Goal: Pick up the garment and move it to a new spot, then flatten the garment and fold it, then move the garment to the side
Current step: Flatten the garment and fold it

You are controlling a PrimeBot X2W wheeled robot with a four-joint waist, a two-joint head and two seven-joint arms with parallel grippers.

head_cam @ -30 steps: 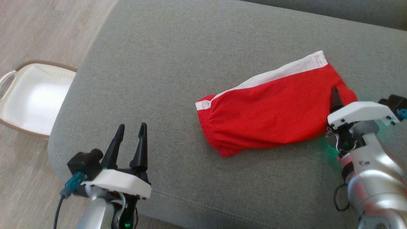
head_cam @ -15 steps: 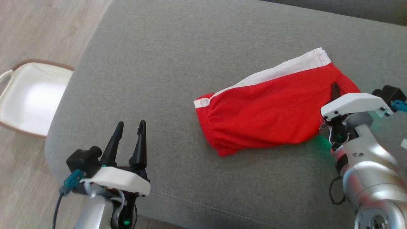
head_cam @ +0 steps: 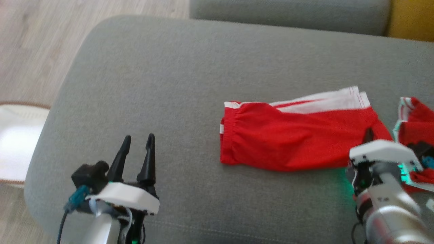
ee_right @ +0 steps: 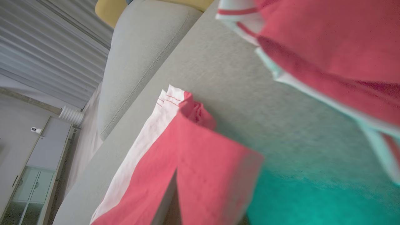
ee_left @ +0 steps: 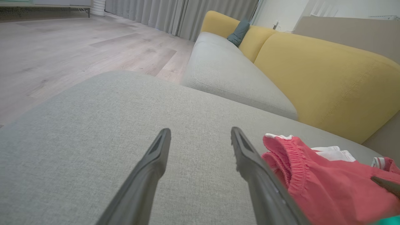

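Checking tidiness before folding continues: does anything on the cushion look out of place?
A second red-and-white cloth lies bunched beside the right gripper, seemingly separate from the red garment it grips.

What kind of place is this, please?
Probably a home living room: there is a grey sofa cushion, a yellow sofa back, long curtains and a wood floor.
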